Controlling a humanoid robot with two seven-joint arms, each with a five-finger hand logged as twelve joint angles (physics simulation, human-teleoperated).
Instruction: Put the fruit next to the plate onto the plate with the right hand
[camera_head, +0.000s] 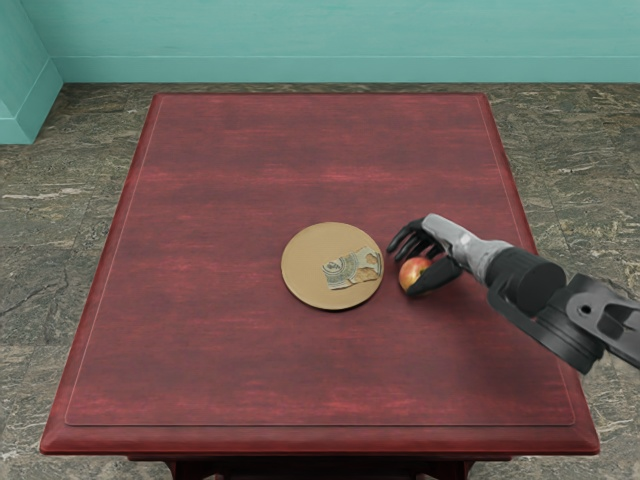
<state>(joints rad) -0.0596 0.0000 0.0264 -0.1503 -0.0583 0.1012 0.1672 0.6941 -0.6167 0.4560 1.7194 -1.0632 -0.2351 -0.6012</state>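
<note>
From the head view, the right robot hand (428, 257) reaches in from the frame's right edge, its dark fingers (404, 240) curled around the small round red-orange fruit (412, 272). The fruit sits right of centre, just beside the flat round tan plate (305, 265), on the dark red wooden bench (220, 200).

You are looking at a right hand (428, 254) showing black fingers and a pale grey wrist, with a black forearm behind. Between its fingers and thumb the fruit (413, 272) is showing red, fading to yellow-orange. Just past the fingertips the plate (305, 268) is showing plain tan, with a grey-green and cream swirled patch nearest the hand. Under the hand the table (250, 180) is showing dark red, streaky grain. Beyond, the floor (60, 200) is showing grey-brown marbling.
</note>
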